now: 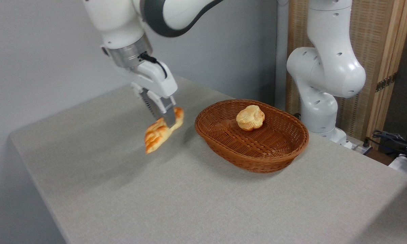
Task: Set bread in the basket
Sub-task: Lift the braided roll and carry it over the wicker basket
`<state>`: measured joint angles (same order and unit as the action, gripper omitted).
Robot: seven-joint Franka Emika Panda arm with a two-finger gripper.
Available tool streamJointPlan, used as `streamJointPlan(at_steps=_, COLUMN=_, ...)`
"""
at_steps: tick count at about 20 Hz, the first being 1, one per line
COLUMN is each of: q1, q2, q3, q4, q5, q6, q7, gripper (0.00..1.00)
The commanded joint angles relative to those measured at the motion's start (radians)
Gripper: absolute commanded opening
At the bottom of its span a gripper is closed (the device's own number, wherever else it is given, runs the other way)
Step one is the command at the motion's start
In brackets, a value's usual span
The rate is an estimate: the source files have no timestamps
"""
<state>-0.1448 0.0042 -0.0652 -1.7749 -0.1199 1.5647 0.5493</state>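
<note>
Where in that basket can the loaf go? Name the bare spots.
The reddish-brown oval wicker basket has bare floor in its near and left parts. The far side holds a round pale bun. The gripper holds the braided golden loaf left of the rim.

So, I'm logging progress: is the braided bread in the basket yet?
Not yet. The bread is outside, left of the basket, clamped in the gripper. Only a round bun lies inside.

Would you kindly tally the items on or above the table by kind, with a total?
Braided bread, held in the gripper: 1
Round bun, in the basket: 1
Wicker basket: 1
Total: 3
</note>
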Motion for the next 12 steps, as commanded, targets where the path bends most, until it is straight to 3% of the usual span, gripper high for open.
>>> streamJointPlan(at_steps=1, q1=-0.005, q2=-0.131, q3=0.079, q4=-0.105, q5=0.006, q6=-0.054, q7=0.203, gripper=0.45)
streamJointPlan(at_steps=5, q1=-0.005, q2=-0.268, q3=0.148, q4=-0.243, q5=0.006, q6=-0.074, q7=0.392, gripper=0.49)
streamJointPlan(at_steps=8, q1=-0.005, q2=-0.331, q3=0.151, q4=-0.342, q5=0.009, q6=-0.086, q7=0.463, gripper=0.51)
streamJointPlan(at_steps=12, q1=-0.015, q2=-0.334, q3=0.151, q4=-0.395, q5=0.009, q6=-0.146, q7=0.550, gripper=0.74)
